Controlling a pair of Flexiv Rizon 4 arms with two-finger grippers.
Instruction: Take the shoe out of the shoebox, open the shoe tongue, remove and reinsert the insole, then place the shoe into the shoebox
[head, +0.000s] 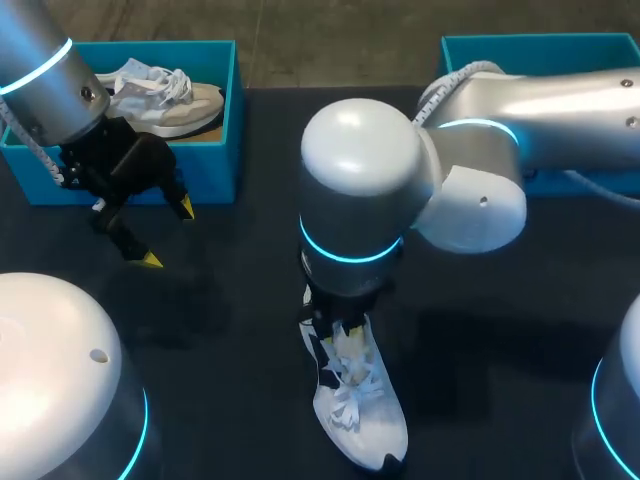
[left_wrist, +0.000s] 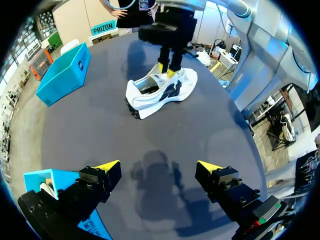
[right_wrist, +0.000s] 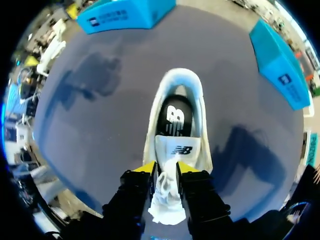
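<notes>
The shoe (head: 362, 420) looks light, its tongue (right_wrist: 176, 150) soft; right jaws pinch the tongue; left jaws hang released; the insole (right_wrist: 175, 117) should bend, best lifted at its heel.

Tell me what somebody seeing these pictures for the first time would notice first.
First the white shoe, standing alone on the dark table about mid-width near the robot's edge, with the right gripper shut on its tongue from above, so the black insole shows. Next the left gripper, open and empty over the table beside the blue shoebox at far left, which holds a second shoe.
</notes>
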